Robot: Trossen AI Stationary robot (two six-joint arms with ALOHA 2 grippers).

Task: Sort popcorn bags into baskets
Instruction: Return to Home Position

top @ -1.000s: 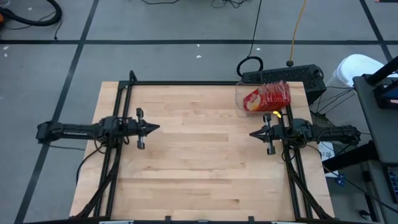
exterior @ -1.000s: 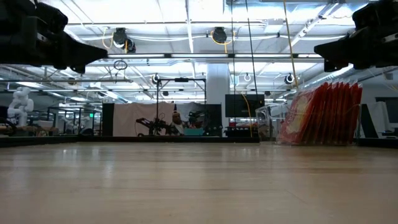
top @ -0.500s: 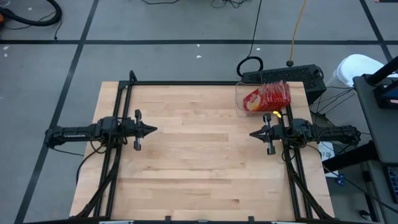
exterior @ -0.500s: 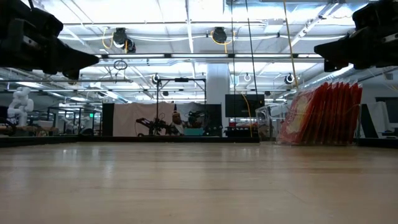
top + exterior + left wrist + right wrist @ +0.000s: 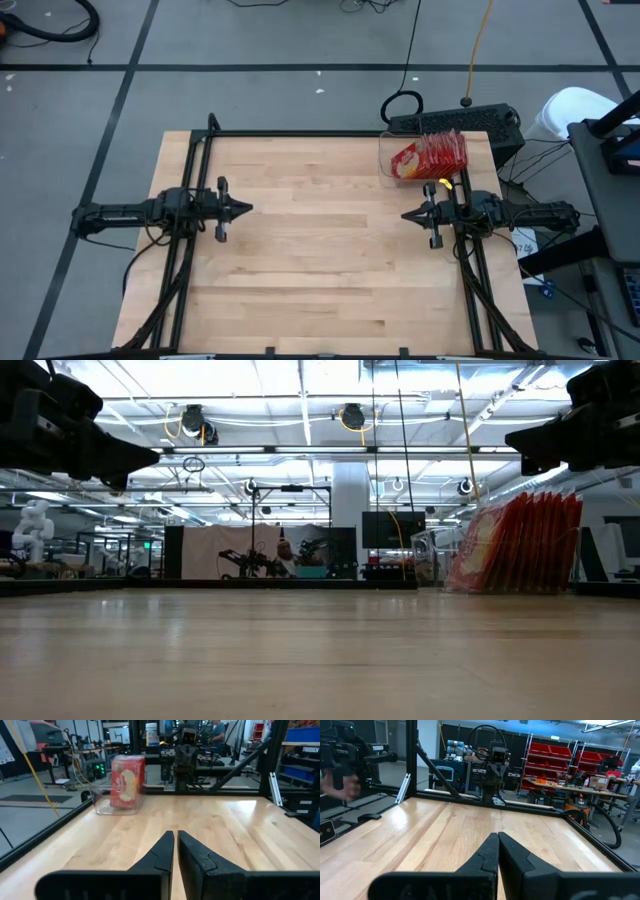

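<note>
All the red popcorn bags (image 5: 432, 157) that can be seen are packed in the clear bin (image 5: 384, 162), just beside the right gripper (image 5: 404, 215) and well apart from the left gripper (image 5: 250, 208). No bag is seen on the table (image 5: 320, 280) between the two grippers, so the sorting looks done. Both grippers are pinched closed and nothing is held

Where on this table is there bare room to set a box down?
The wooden table is bare between the left gripper and the right gripper, and all along the near edge. Only the far right corner is crowded: the clear bin, packed with popcorn bags, sits there beside the right arm.
</note>
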